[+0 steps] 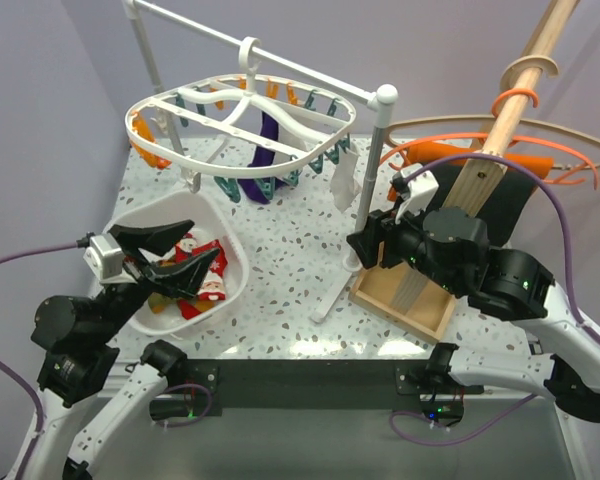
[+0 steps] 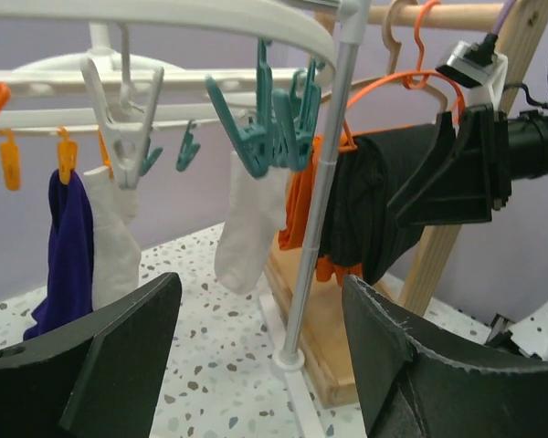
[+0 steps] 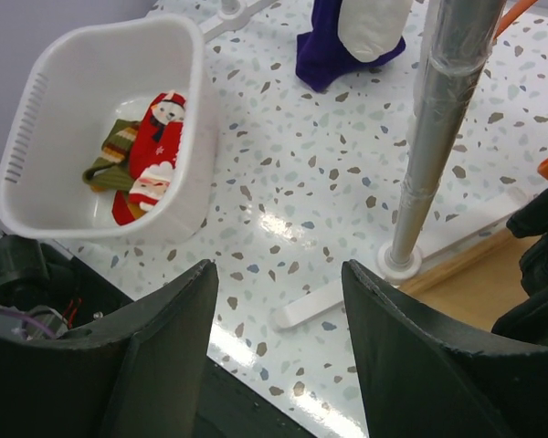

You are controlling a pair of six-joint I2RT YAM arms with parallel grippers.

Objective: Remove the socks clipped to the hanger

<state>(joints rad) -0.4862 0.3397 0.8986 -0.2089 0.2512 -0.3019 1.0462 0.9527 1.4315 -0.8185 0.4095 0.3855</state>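
Nearest, the left gripper [image 1: 206, 240] hangs open and empty over a white basket [image 1: 175, 203] holding red and striped socks [image 3: 155, 146]. The right gripper [image 3: 279, 269], jaws apart and empty, faces the rack pole [image 3: 438, 137]. Beyond, a purple sock [image 2: 68, 246] and white socks [image 2: 251, 228] hang clipped to the hanger [image 2: 164, 14]. They are likely the next to unclip, with the pole crowding the approach.

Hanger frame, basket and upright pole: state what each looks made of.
Hanger frame: white moulded plastic, smooth and slightly matte, with ribbed struts. Basket: thin white plastic, glossy, with moulded slots in its wall. Upright pole: probably metal, silvery with streaky reflections, perhaps under a clear wrap.
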